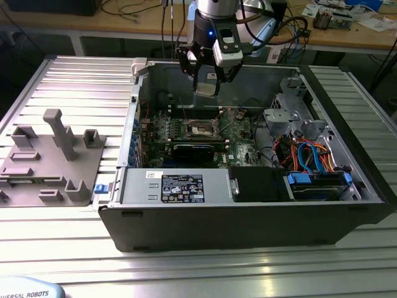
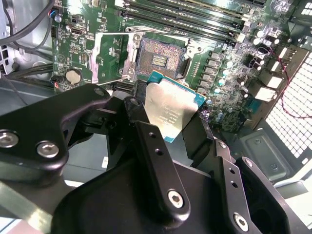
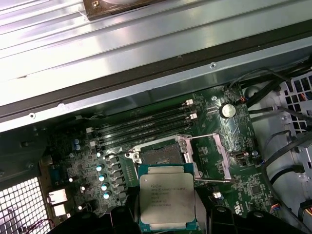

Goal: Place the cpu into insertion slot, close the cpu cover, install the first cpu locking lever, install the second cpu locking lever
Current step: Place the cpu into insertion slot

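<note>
One claw (image 1: 206, 83) hangs over the open computer case (image 1: 248, 223) on the bench (image 1: 62, 248), its fingers (image 2: 146, 139) closed on two opposite edges of the cpu (image 1: 205, 89). In both wrist views the cpu (image 2: 168, 109) (image 3: 166, 197) is held clear above the green motherboard (image 3: 234, 124), metal top showing, just beside the insertion slot (image 2: 158, 61) (image 3: 160, 155) and not yet in it. The cpu cover (image 2: 95, 61) lies swung open next to the bare slot.
</note>
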Motion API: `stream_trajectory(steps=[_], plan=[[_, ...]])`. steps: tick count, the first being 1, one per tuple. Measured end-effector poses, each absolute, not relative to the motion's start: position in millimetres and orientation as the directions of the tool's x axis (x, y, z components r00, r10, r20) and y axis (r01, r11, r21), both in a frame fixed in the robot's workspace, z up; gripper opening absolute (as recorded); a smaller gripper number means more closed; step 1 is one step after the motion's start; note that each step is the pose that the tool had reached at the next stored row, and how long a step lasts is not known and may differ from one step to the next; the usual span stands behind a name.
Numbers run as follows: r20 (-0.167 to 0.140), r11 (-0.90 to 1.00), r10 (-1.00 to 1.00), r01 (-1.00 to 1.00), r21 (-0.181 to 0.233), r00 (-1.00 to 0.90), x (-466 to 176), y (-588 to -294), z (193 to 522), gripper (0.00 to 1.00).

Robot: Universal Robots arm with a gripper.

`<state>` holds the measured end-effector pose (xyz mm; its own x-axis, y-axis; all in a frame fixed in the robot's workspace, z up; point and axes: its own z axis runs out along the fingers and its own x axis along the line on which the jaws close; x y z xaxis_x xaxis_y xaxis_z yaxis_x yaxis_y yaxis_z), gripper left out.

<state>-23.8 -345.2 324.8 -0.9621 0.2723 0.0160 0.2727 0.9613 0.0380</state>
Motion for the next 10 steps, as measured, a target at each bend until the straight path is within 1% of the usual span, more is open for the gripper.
stream_trajectory(steps=[10], plan=[[0.016, 0.959, 0.280, 0.280, 0.038, -0.960, -23.8, -345.2, 324.5, 0.54]])
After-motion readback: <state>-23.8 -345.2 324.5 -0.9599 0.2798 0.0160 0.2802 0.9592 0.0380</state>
